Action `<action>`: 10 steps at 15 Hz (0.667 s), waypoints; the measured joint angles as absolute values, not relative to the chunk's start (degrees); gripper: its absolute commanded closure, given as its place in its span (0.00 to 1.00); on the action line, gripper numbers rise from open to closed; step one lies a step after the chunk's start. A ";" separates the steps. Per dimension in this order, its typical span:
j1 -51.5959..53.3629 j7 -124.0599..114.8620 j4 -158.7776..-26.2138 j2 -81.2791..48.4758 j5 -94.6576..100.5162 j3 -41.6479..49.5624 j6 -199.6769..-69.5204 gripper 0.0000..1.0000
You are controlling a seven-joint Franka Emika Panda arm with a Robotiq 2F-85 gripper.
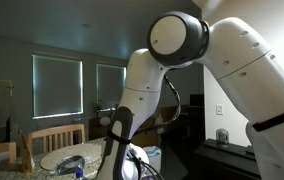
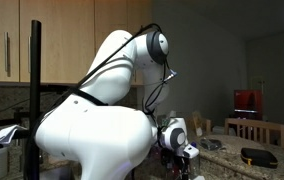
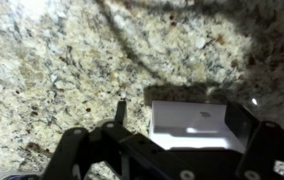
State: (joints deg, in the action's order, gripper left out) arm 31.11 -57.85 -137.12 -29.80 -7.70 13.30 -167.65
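Note:
In the wrist view a white flat box (image 3: 192, 127) with a small dark logo lies on a speckled granite countertop (image 3: 52, 70). My gripper (image 3: 179, 112) is open and straddles the box. The left finger stands a little apart from the box's left edge, and the right finger is at its right edge. In both exterior views the big white arm fills the picture, and the gripper (image 1: 132, 166) (image 2: 178, 148) hangs low over the counter. The box is hidden in both exterior views.
A cable's shadow crosses the granite (image 3: 132, 45). A wooden chair (image 1: 57, 136) and a round placemat (image 1: 65, 160) stand by the counter. A dark case (image 2: 257, 155) sits on the countertop. Wooden cabinets (image 2: 62, 35) hang above.

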 measured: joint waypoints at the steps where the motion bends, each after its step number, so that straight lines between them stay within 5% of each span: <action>1: 31.06 -58.86 -137.10 -29.87 -7.67 14.16 -167.65 0.00; 10: 23.41 -59.52 -136.46 -30.10 -7.69 5.82 -167.65 0.00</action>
